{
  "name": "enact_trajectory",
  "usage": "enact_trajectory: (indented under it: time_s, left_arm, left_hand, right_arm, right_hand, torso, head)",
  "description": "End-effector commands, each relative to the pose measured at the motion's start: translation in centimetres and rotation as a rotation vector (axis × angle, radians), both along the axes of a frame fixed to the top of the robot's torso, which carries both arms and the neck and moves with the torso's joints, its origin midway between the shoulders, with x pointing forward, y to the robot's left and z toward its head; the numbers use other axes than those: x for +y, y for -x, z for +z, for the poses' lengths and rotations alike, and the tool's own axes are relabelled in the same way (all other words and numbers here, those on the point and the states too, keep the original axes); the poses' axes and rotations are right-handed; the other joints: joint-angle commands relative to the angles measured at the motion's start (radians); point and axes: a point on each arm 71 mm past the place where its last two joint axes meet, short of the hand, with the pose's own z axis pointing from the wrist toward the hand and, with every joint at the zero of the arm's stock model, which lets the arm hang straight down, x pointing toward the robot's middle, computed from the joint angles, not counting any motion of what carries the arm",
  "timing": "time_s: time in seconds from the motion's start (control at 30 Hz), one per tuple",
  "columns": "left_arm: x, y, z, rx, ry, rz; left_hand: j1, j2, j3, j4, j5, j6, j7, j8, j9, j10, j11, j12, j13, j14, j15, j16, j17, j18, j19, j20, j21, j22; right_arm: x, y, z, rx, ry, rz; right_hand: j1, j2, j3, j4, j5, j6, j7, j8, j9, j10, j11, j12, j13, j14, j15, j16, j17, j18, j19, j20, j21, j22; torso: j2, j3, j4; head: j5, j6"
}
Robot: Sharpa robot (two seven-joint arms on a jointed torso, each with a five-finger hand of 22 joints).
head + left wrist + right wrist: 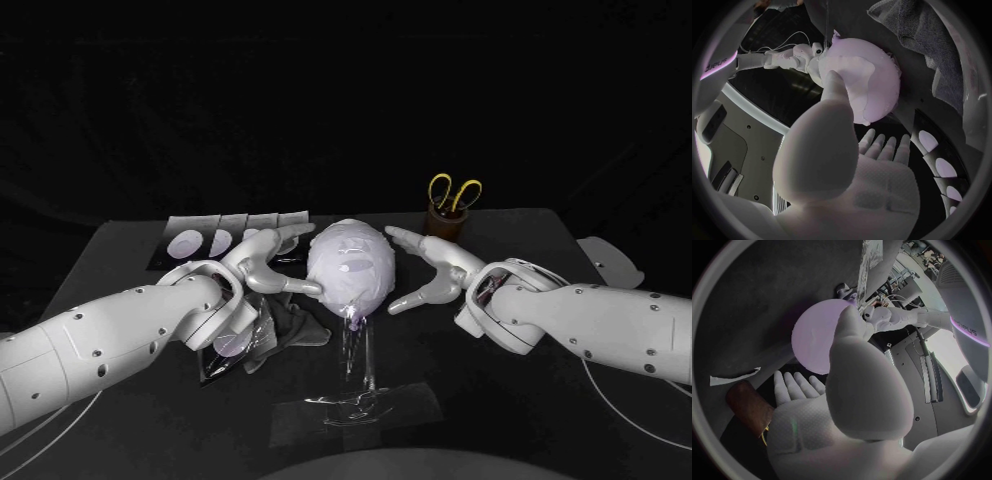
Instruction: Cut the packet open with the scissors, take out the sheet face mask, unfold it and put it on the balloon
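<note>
At tabletop centre, the balloon [814, 335] is carried on a clear stand [353, 405], w/ the sheet face mask [351, 265] draped over it. It's flanked by both hands. Left hand [257, 268]: fingers [879, 145] held straight and slightly spread, nothing pinched, thumb tip laid on the mask. Right hand [440, 272]: fingers [795, 385] likewise spread, thumb tip just clear of the balloon's side. A crumpled packet [238, 345] lies just beside the left wrist, toward the front-left. Scissors [454, 192] are stood handles-up in a brown cup [444, 224] near the back edge, right of centre. Spare packets [231, 235] are lined up at the back-left.
</note>
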Motion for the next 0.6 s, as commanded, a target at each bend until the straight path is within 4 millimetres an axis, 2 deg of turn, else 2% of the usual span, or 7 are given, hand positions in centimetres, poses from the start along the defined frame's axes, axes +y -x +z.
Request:
enact_trajectory:
  time_s: [0.03, 0.23, 0.3, 0.33, 0.47, 0.5, 0.6]
  left_arm:
    - [0.0, 0.2, 0.5, -0.001, 0.048, 0.002]
    - [0.6, 0.5, 1.6, -0.01, 0.104, 0.022]
    - [0.9, 0.6, 2.2, -0.009, 0.128, 0.031]
    - [1.0, 0.6, 2.5, -0.006, 0.138, 0.036]
    - [1.3, 0.6, 3.4, 0.029, 0.203, 0.075]
    - [1.3, 0.5, 3.5, 0.041, 0.218, 0.088]
    - [1.2, 0.3, 3.7, 0.088, 0.258, 0.141]
  left_hand:
    - [-0.019, 0.003, -0.011, 0.0, 0.0, -0.029, 0.027, -0.011, -0.006, -0.009, 0.037, -0.007, -0.002, -0.003, 0.017, -0.002, 0.0, -0.004, -0.005, 0.0, 0.0, -0.001]
    - [-0.018, 0.002, -0.008, 0.001, 0.001, -0.032, 0.005, -0.012, -0.006, -0.013, 0.042, -0.007, -0.002, -0.005, 0.022, -0.002, 0.0, -0.004, -0.002, 0.001, 0.0, 0.0]
    - [-0.018, 0.002, -0.007, 0.001, 0.001, -0.025, 0.007, -0.01, -0.004, -0.011, 0.039, -0.006, -0.001, -0.005, 0.022, -0.003, 0.0, -0.005, 0.0, 0.001, 0.001, 0.0]
    - [-0.017, 0.002, -0.007, 0.001, 0.001, -0.021, 0.018, -0.008, -0.003, -0.011, 0.033, -0.006, -0.001, -0.006, 0.023, -0.003, 0.0, -0.006, 0.001, 0.002, 0.002, 0.0]
    - [-0.037, 0.003, -0.004, 0.0, 0.003, -0.004, 0.092, -0.001, 0.003, 0.012, 0.033, -0.001, 0.002, 0.01, 0.027, 0.002, 0.005, -0.006, 0.003, 0.001, 0.003, 0.001]
    - [-0.052, 0.004, -0.003, 0.0, 0.005, 0.006, 0.106, 0.002, 0.006, 0.025, 0.045, 0.002, 0.004, 0.022, 0.035, 0.005, 0.008, -0.004, 0.008, 0.001, 0.004, 0.002]
    - [-0.095, 0.011, 0.008, 0.002, 0.009, 0.058, 0.155, 0.022, 0.02, 0.153, 0.103, 0.032, 0.022, 0.126, 0.076, 0.038, 0.037, 0.005, 0.04, 0.003, 0.015, 0.008]
  right_arm:
    - [0.2, 0.0, 0.6, 0.001, -0.043, 0.016]
    - [0.2, -0.5, 2.5, -0.043, -0.127, 0.002]
    - [0.0, -1.1, 3.4, -0.061, -0.167, -0.015]
    - [-0.1, -1.3, 3.8, -0.066, -0.183, -0.022]
    - [-0.2, -2.5, 5.3, -0.073, -0.253, -0.059]
    - [-0.2, -2.8, 5.5, -0.073, -0.265, -0.066]
    - [0.1, -4.0, 6.4, -0.07, -0.296, -0.093]
  right_hand:
    - [-0.014, -0.001, -0.008, -0.001, 0.006, 0.006, 0.169, 0.002, 0.002, 0.009, -0.002, -0.002, 0.002, 0.007, 0.0, 0.002, 0.002, -0.012, -0.003, 0.001, -0.004, -0.001]
    - [-0.037, 0.033, 0.023, -0.002, 0.001, 0.056, 0.168, 0.019, 0.027, 0.076, -0.001, 0.011, 0.009, 0.042, -0.004, 0.012, 0.013, -0.008, 0.01, 0.0, 0.0, 0.006]
    - [-0.039, 0.098, 0.064, -0.004, -0.003, 0.098, 0.166, 0.034, 0.048, 0.124, -0.006, 0.02, 0.014, 0.086, -0.009, 0.024, 0.028, -0.004, 0.043, 0.0, 0.009, 0.023]
    - [-0.038, 0.161, 0.11, -0.007, -0.005, 0.16, 0.165, 0.058, 0.076, 0.199, -0.012, 0.038, 0.023, 0.144, -0.017, 0.044, 0.046, 0.004, 0.076, -0.001, 0.02, 0.038]
    - [-0.045, 0.214, 0.143, -0.012, -0.005, 0.223, 0.166, 0.082, 0.101, 0.28, -0.018, 0.052, 0.027, 0.209, -0.026, 0.065, 0.063, 0.013, 0.115, -0.001, 0.032, 0.054]
    - [-0.035, 0.252, 0.155, -0.02, -0.004, 0.308, 0.164, 0.114, 0.132, 0.454, -0.028, 0.094, 0.044, 0.347, -0.045, 0.114, 0.101, 0.031, 0.2, -0.003, 0.061, 0.089]
    - [-0.038, 0.291, 0.159, -0.019, -0.005, 0.421, 0.163, 0.155, 0.17, 0.577, -0.04, 0.122, 0.051, 0.465, -0.057, 0.153, 0.128, 0.043, 0.243, -0.003, 0.074, 0.103]
  torso:
    - [0.001, -0.0002, 0.0004]
    - [0.002, -0.0007, 0.0014]
    - [0.002, -0.0011, 0.0022]
    - [0.002, -0.0009, 0.0024]
    - [0.002, -0.0007, 0.0029]
    - [0.001, -0.0005, 0.002]
    - [0.0, -0.0001, 0.0015]
  head:
    - [0.0, 0.005]
    - [-0.001, 0.01]
    - [-0.002, 0.015]
    - [-0.002, 0.016]
    - [-0.001, 0.021]
    - [0.001, 0.023]
    - [0.005, 0.027]
